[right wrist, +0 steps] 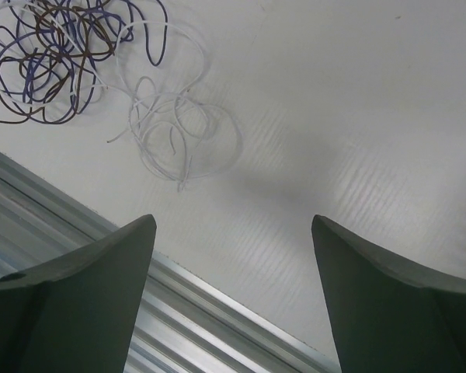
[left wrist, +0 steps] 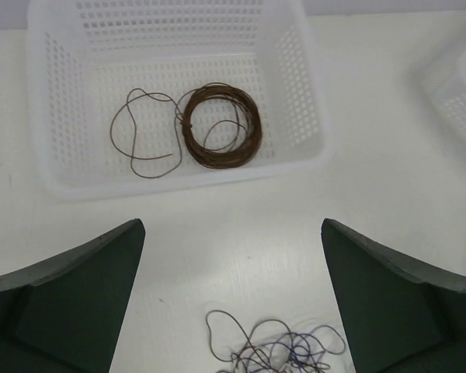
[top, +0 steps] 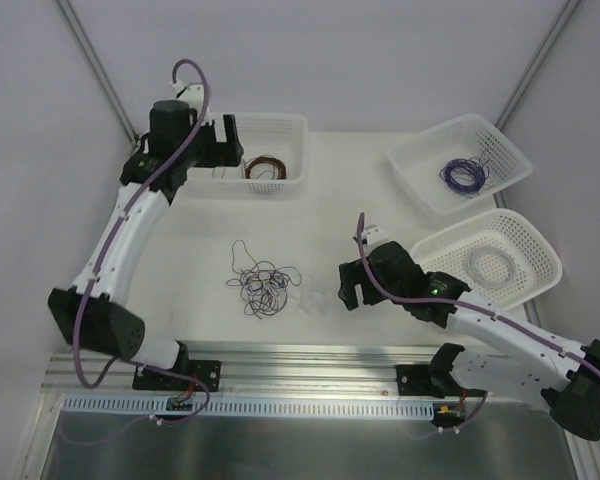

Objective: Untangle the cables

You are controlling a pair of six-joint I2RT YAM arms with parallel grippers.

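My left gripper (left wrist: 233,227) stands wide open with nothing between its fingers, hanging over bare table just short of the near rim of the left basket (left wrist: 179,185). In that basket lies the brown coil (left wrist: 221,126), with a loose tail curling out beside it. My right gripper (right wrist: 233,221) is spread wide too and holds nothing. It is low over the table and close to the aluminium rail (right wrist: 101,233) along the near edge, which runs slantwise under one finger. The cables (top: 263,285), a small dark and purple clump, lie on the open table between my two arms, nearer the rail than the left basket and well apart from both grippers. A whitish strand (right wrist: 179,136) loops just beside the clump on my right gripper's side; whether it threads into the clump I cannot tell. Bare table lies on every side of the clump, wider towards the left basket than towards the rail. Behind my right arm sit the far right basket (top: 458,128) with a purple coil (top: 463,176) and the nearer right basket (top: 542,250) with a whitish coil (top: 490,266).
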